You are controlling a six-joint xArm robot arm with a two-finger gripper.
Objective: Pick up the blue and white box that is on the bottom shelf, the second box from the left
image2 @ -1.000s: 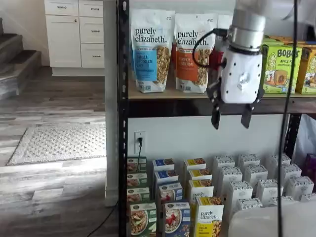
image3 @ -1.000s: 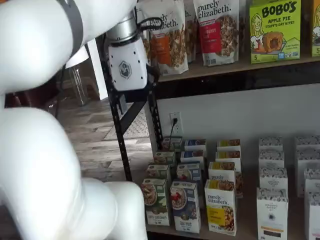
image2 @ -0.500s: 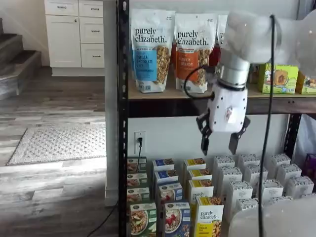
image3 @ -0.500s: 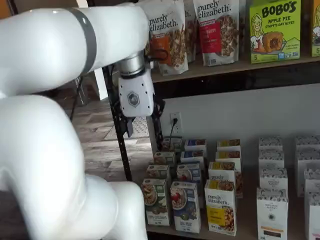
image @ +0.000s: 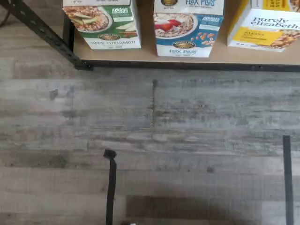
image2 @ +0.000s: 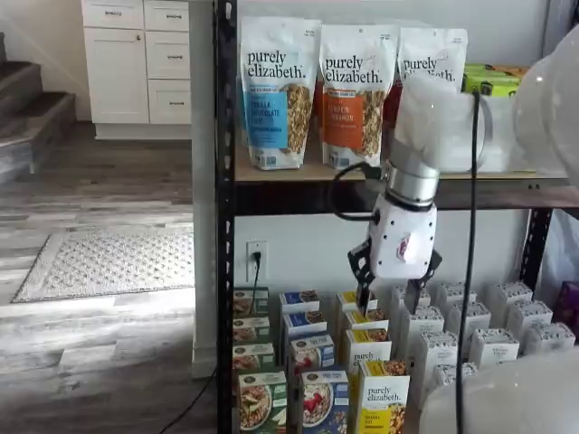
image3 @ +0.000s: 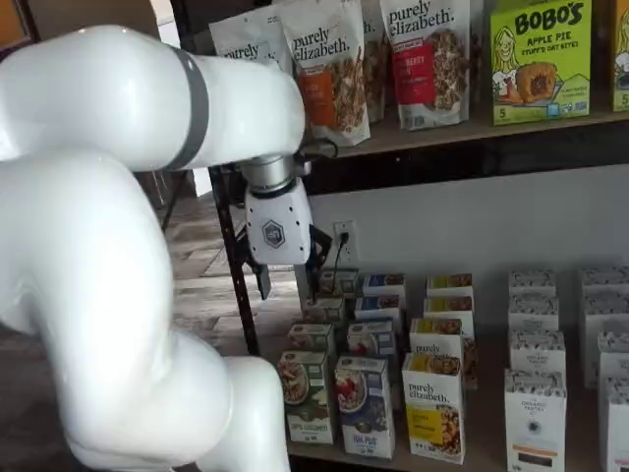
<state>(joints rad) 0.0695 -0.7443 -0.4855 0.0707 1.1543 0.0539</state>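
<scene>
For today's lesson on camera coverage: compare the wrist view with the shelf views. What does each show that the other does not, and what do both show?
Only the wrist view: the wooden floor planks in front of the rack, seen from above.

Only the shelf views: the granola pouches on the upper tier.

Shared: the gripper's open fingers, plus the blue and white box at the front edge of the bottom shelf, between a green-and-white box and a yellow-and-white box.

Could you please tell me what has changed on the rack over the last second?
The gripper has come down from the pouch tier towards the bottom shelf, open and empty. The blue and white box and its neighbours have not moved.
</scene>
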